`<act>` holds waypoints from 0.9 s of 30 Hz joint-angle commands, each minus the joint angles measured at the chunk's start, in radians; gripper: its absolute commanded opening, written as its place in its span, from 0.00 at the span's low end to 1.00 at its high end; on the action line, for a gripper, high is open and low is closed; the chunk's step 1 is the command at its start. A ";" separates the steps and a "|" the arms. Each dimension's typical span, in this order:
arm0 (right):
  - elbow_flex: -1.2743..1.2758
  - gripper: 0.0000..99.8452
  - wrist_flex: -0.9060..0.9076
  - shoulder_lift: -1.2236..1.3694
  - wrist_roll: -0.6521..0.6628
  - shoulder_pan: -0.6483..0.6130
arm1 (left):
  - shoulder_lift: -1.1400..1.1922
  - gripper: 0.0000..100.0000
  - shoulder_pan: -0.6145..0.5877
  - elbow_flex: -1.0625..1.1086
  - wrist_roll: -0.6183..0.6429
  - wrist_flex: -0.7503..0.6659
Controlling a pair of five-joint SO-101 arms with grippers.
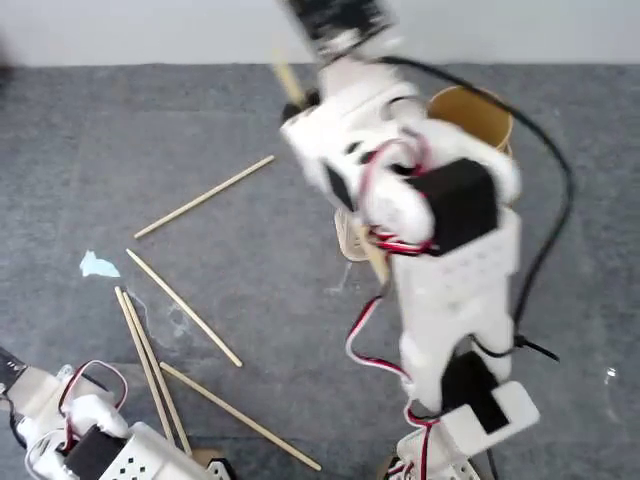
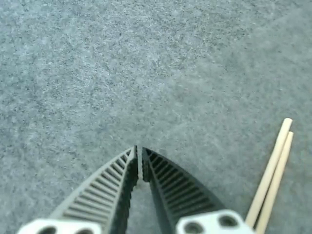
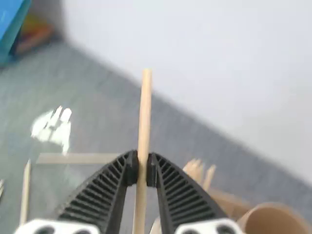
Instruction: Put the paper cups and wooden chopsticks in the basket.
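Note:
My right gripper (image 3: pixel 141 165) is shut on a wooden chopstick (image 3: pixel 143 112) that stands up between its jaws. In the high view this arm is raised over the middle of the mat, with the chopstick (image 1: pixel 289 82) at its far end. A brown paper cup (image 1: pixel 478 113) stands just right of the arm and appears beside the gripper as a brown paper cup (image 3: pixel 273 219). Several chopsticks lie on the grey mat to the left, one at the far chopstick (image 1: pixel 205 196). My left gripper (image 2: pixel 139 163) is shut on nothing, low over the mat, with a pair of chopsticks (image 2: pixel 273 175) beside it.
A scrap of light blue paper (image 1: pixel 97 265) lies at the mat's left. The left arm's base (image 1: pixel 80 440) sits at the near left corner. A black cable (image 1: pixel 555 210) loops right of the raised arm. A few stick ends (image 3: pixel 200 170) poke up near the cup.

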 commanded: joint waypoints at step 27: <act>0.008 0.01 0.093 -0.277 -0.021 0.147 | -0.011 0.01 0.002 -0.004 -0.006 -0.023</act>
